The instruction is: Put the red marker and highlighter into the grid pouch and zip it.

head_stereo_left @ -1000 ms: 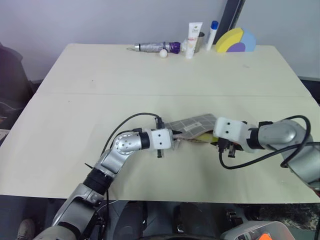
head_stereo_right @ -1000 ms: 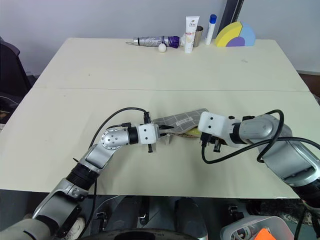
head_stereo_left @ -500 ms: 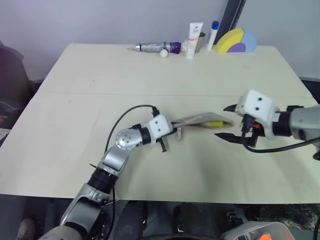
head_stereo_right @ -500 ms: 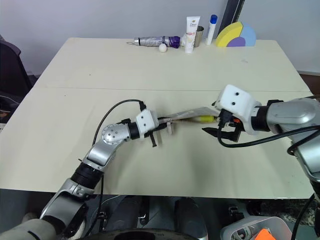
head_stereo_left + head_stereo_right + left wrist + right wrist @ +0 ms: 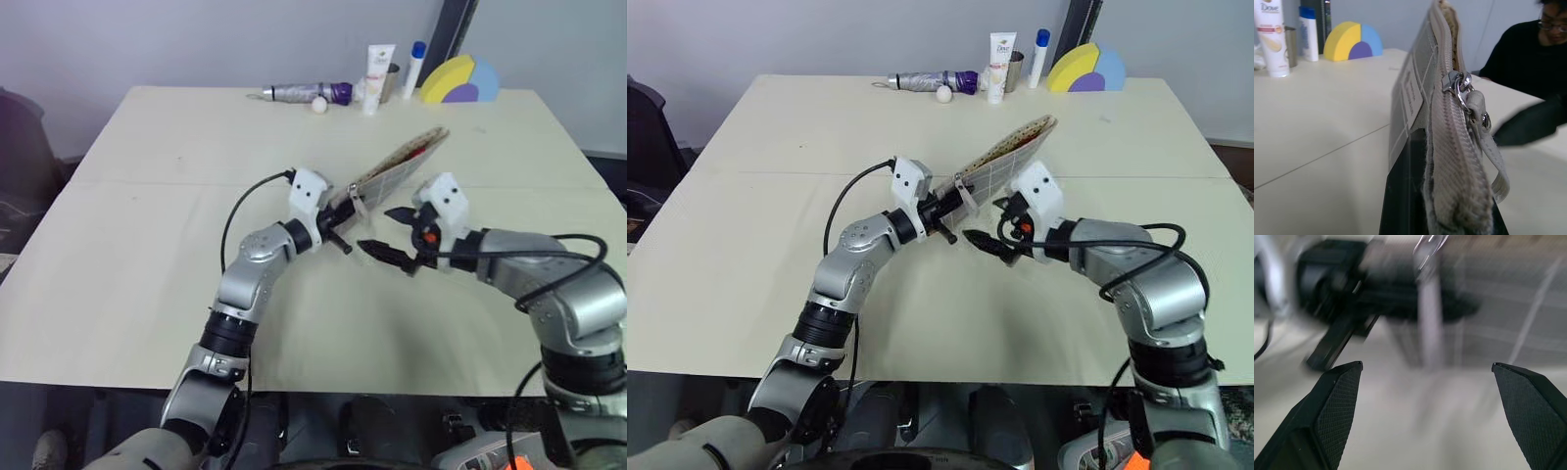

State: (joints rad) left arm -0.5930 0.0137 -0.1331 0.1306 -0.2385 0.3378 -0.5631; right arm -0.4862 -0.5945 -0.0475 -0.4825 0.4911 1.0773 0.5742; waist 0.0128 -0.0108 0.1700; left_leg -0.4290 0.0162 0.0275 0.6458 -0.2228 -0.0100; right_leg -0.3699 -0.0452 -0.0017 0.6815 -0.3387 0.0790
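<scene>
The grid pouch (image 5: 397,164) is off the table, tilted with its far end raised toward the back right. My left gripper (image 5: 338,213) is shut on its near end. In the left wrist view the pouch (image 5: 1415,83) stands edge-on, with the zip slider (image 5: 1456,81) and grey cord pull (image 5: 1489,147) hanging near my grip. My right gripper (image 5: 388,233) is open just right of that end, with the blurred pull (image 5: 1430,328) ahead of its fingertips (image 5: 1332,406). The red marker and the highlighter are hidden.
Along the table's far edge stand a silver and purple folded item (image 5: 304,93), a white ball (image 5: 320,105), a white tube (image 5: 380,76), a blue-capped bottle (image 5: 416,67) and a yellow, blue and purple arch block (image 5: 460,80). A person in black (image 5: 1520,54) sits beyond the table.
My left gripper has lifted the pouch off the table and rolled it up on edge. My right gripper let go, opened wide and swung back left to the pouch's near end.
</scene>
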